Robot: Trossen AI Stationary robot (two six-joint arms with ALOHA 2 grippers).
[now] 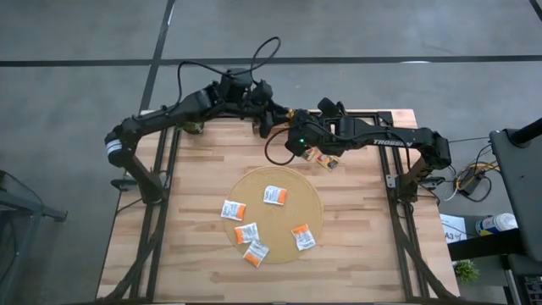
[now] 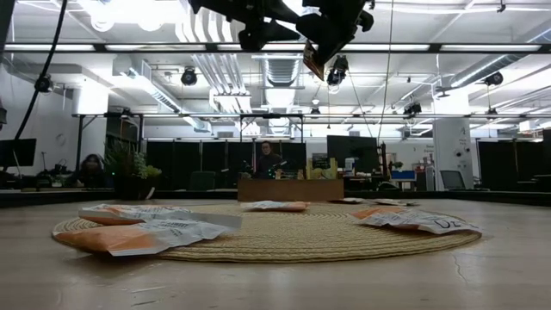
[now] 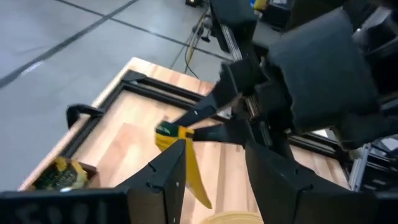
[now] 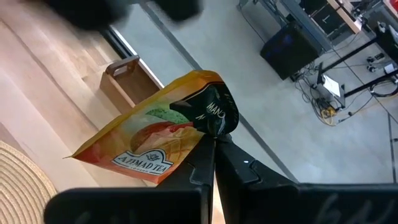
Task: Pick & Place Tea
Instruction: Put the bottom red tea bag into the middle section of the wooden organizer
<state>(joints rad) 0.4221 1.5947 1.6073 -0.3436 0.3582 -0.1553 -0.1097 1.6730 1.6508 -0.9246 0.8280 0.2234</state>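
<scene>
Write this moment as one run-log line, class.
right end effector: shut on tea sachet, raised above table | left end effector: open, alongside | round mat: five sachets

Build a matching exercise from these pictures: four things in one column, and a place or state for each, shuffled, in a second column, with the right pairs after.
Things
1. right gripper
2. left gripper
3. round woven mat
4. wooden tray

Places or states
A. lies on the table with five sachets on it
B. open, holding nothing
C. stands at the table's edge
D. shut on an orange tea sachet, held above the table

Pairs: 1-D, 2-B, 3-A, 4-C
</scene>
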